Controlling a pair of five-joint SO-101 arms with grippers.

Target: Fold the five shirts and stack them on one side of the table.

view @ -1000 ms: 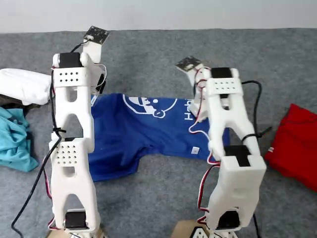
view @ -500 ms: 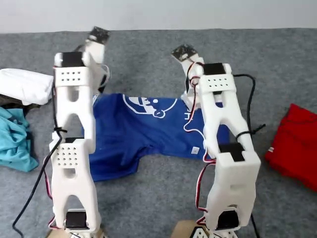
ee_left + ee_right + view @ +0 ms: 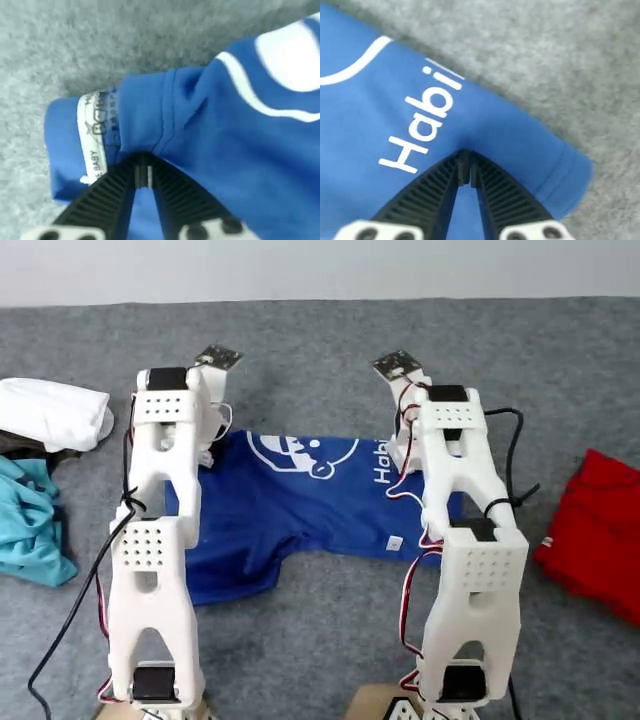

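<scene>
Shirt: blue cotton shirt with white print [image 3: 300,510] lies spread and partly rumpled on the grey carpeted table [image 3: 300,340], under the two arms.
Left tool [image 3: 142,170]: pinched closed on a fold of the blue fabric, beside the neck label.
Right tool [image 3: 465,165]: pinched closed on the blue fabric near the bottom hem, next to the white lettering.
Other garments: red folded shirt [image 3: 595,535] at the right edge; white bundled shirt [image 3: 55,412] and teal crumpled shirt [image 3: 30,525] at the left edge.

The left gripper's [image 3: 142,169] black ribbed fingers [image 3: 175,196] pinch a bunched fold of the blue fabric shirt [image 3: 230,145], just beside its white label [image 3: 93,142], above the grey carpeted bench [image 3: 75,40].
</scene>
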